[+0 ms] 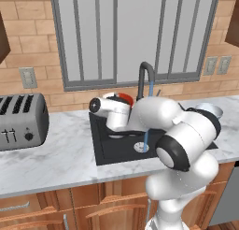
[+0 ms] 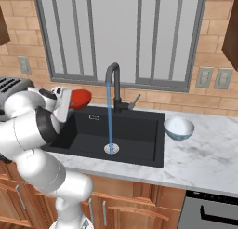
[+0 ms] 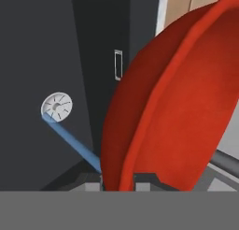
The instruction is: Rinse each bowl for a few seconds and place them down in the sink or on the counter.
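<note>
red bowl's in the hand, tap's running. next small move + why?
Probably carry the red bowl sideways under the water stream. The hand grips its rim at the back-left corner of the sink, clear of the stream falling onto the drain, so it looks not yet rinsed.

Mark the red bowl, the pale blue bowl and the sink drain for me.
red bowl [image 3: 177,98], hand view, on its inner face.
pale blue bowl [image 2: 179,128], right base view, on its inside, resting on the counter.
sink drain [image 2: 110,149], right base view, on the silver disc under the water stream.
</note>
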Motion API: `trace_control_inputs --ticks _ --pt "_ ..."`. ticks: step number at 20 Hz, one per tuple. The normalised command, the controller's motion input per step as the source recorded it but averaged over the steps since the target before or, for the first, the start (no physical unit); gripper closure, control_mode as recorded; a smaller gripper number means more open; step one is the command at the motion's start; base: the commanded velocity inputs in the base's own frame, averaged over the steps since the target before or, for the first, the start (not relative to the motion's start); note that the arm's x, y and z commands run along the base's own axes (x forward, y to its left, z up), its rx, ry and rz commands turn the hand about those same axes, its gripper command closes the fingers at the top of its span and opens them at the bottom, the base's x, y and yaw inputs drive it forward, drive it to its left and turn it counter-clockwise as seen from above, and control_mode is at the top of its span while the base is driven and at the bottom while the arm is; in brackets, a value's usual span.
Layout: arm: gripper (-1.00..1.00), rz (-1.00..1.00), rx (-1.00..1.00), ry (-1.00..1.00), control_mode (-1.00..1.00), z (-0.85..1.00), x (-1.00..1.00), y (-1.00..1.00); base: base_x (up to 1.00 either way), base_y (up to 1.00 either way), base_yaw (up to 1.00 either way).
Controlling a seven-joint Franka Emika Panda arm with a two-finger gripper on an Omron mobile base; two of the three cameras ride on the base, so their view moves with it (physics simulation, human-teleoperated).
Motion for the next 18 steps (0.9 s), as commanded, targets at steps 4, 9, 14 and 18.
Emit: trace_control_inputs --ticks 4,9,14,18 --pt "1.0 0.0 0.04 0.04 -1.0 -0.08 0.07 -0.32 0.0 0.0 0.0" --pt "1.0 0.0 0.03 0.01 -1.0 -0.07 0.05 -0.3 0.0 0.0 0.0" --pt "1.0 0.0 0.03 0.01 -1.0 -0.11 0.09 -0.28 0.0 0.0 0.0" --pt "1.0 0.0 0.03 0.02 -1.0 -0.13 0.13 -0.26 0.0 0.0 0.0"
